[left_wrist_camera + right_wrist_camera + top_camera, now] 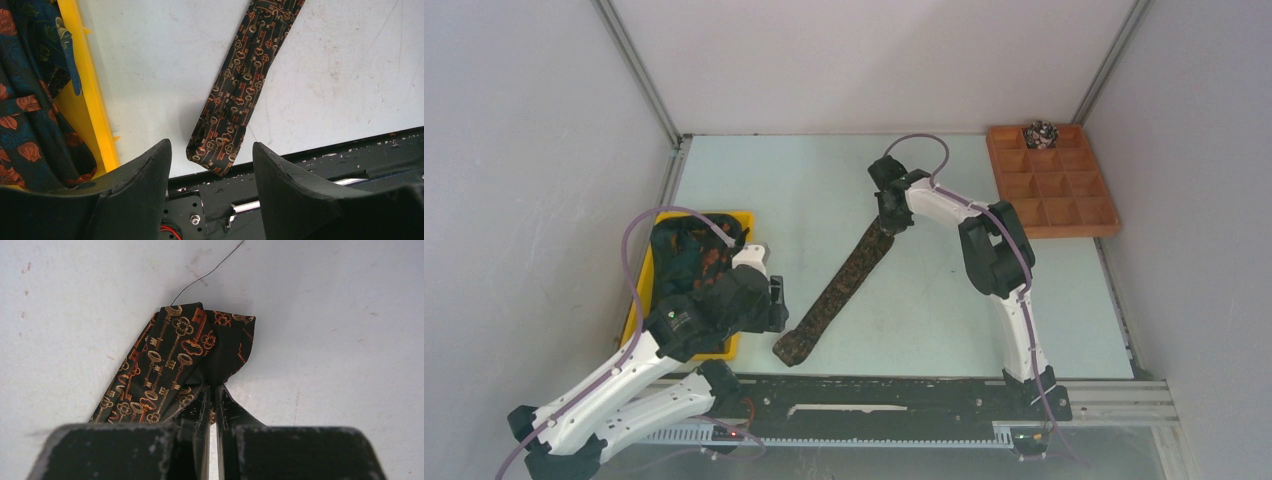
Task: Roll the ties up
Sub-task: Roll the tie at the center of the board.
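Plain white walls (854,60), pale scuffed tabletop (804,190), aluminium corner posts (641,75), black rail (874,395) along near edge, seemingly even light

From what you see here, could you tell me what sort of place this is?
Likely a robotics lab test cell: plain white walls enclose a pale table, with a yellow bin and an orange compartment tray.

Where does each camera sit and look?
Top external: high up behind, looking down on table and both arms.
Left wrist: on left arm, facing key-patterned tie's near end and yellow tray; open left gripper shows.
Right wrist: on right arm, facing the tie's far end; shut right gripper pinches it.
Shared: all see that tie.
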Robot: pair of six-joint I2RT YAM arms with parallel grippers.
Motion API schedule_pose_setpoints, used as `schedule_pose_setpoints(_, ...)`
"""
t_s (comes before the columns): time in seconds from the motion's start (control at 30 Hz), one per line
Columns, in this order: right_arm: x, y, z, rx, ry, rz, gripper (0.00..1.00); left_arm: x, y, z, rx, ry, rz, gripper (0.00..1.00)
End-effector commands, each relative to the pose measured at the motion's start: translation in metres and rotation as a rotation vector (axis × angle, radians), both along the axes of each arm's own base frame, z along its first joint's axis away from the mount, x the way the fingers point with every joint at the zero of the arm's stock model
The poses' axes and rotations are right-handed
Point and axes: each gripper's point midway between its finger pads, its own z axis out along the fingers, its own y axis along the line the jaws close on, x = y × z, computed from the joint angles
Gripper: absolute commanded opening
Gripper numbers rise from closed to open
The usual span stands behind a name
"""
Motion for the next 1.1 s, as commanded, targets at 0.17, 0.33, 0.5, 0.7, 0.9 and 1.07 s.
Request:
schedule_pose_setpoints(0.17, 0.047, -0.062, 0.000, -0.084, -0.039, -0.049, 0.02, 0.009, 0.003, 0.008, 0.015, -0.038, 0.037, 0.67)
schedule_pose_setpoints(0.33, 0.074, -0.088, 0.010, -0.098, -0.087, -0.046, 0.03, 0.013, 0.005, 0.008, 0.026, -0.051, 0.064, 0.67)
schedule_pose_setpoints(0.5, 0.096, -0.109, 0.019, -0.080, -0.123, -0.062, 0.15, 0.025, 0.005, 0.007, 0.040, -0.090, 0.089, 0.67)
schedule_pose_setpoints(0.7, 0.091, -0.113, 0.060, -0.053, -0.177, -0.071, 0.48, 0.049, 0.004, -0.001, 0.080, -0.058, 0.154, 0.63)
schedule_pose_setpoints(0.9, 0.032, -0.093, 0.106, 0.013, -0.229, -0.047, 0.49, 0.086, -0.019, -0.016, 0.019, -0.012, 0.122, 0.55)
schedule_pose_setpoints(1.07, -0.054, -0.041, 0.102, 0.148, -0.208, 0.059, 0.37, 0.113, -0.025, -0.037, 0.046, 0.052, 0.126, 0.47)
